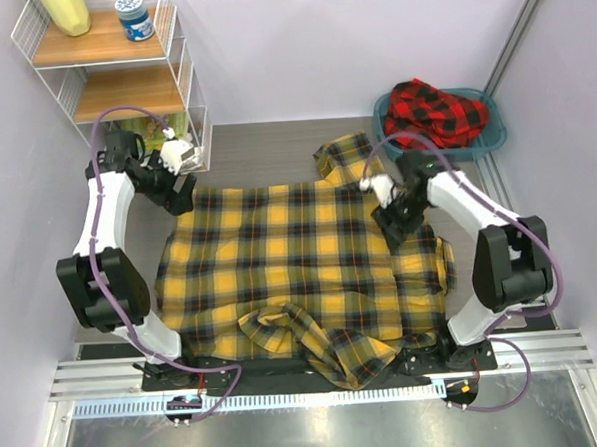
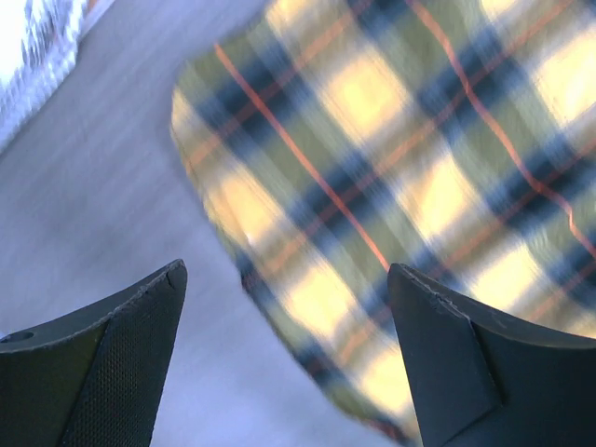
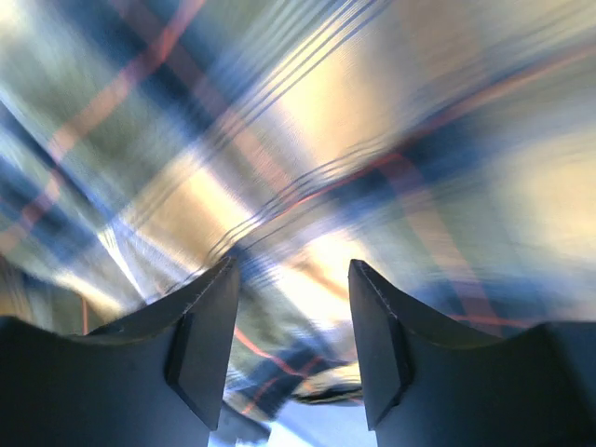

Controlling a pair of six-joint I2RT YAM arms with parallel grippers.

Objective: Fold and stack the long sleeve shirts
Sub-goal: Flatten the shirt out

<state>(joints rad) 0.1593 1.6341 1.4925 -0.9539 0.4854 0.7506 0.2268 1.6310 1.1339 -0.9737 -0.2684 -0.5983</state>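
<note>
Two flannel shirts are in play. Left to right: the yellow-and-black shirt [image 1: 301,273] lies spread across the middle of the counter [image 1: 265,150], with one sleeve bunched at its six o'clock edge and another crumpled at one o'clock. The red-and-black shirt [image 1: 435,111] sits heaped in the teal basin [image 1: 494,141] at two o'clock of the counter. We judge both soft, light and floppy. They will sag and drag rather than hold a shape, so we would pinch corners, hems or shoulder seams, not the middle of a panel. Our left gripper [image 2: 286,270] hovers over the yellow shirt's ten o'clock corner, jaws spread wide with nothing between them. Our right gripper [image 3: 291,265] hangs close above the cloth near two o'clock, jaws partly apart, and we see no fold pinched between them.
</note>
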